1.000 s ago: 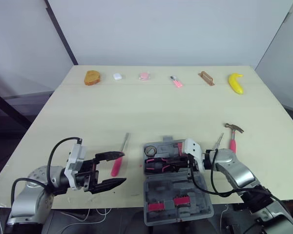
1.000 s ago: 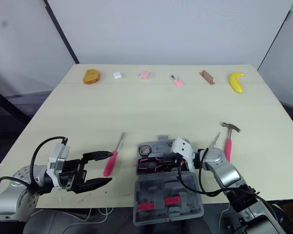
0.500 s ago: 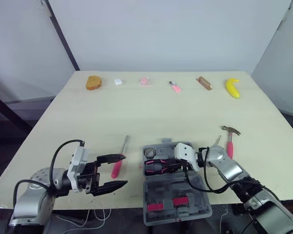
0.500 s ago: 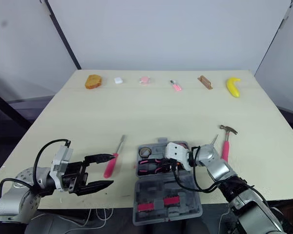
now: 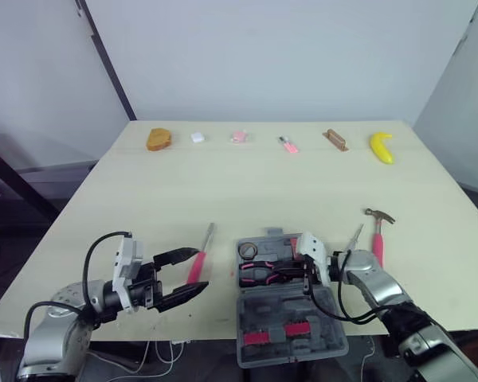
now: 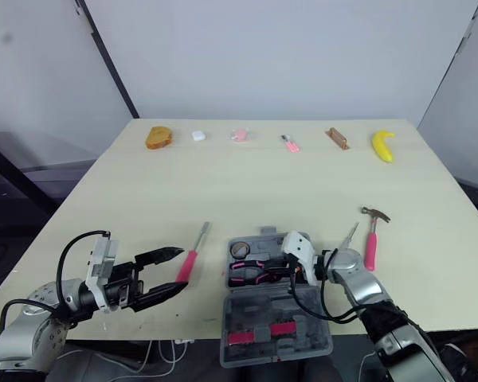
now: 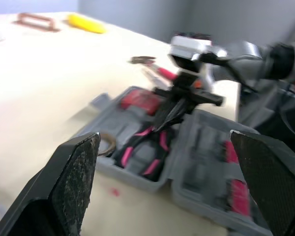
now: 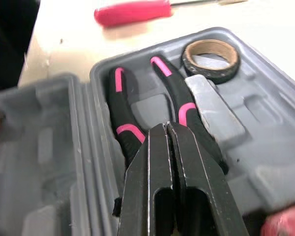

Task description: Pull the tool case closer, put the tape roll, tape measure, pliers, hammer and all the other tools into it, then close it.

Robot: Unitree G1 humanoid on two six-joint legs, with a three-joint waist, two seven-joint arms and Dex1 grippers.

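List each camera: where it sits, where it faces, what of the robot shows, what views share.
Left eye: on the head, facing forward and down over the table; left gripper and right gripper show.
Right eye: beside it, same scene.
Left wrist: along its open fingers toward the tool case and right gripper.
Right wrist: along its shut fingers onto the pliers and tape roll.
Shared: both wrist views show the pliers in the tool case.
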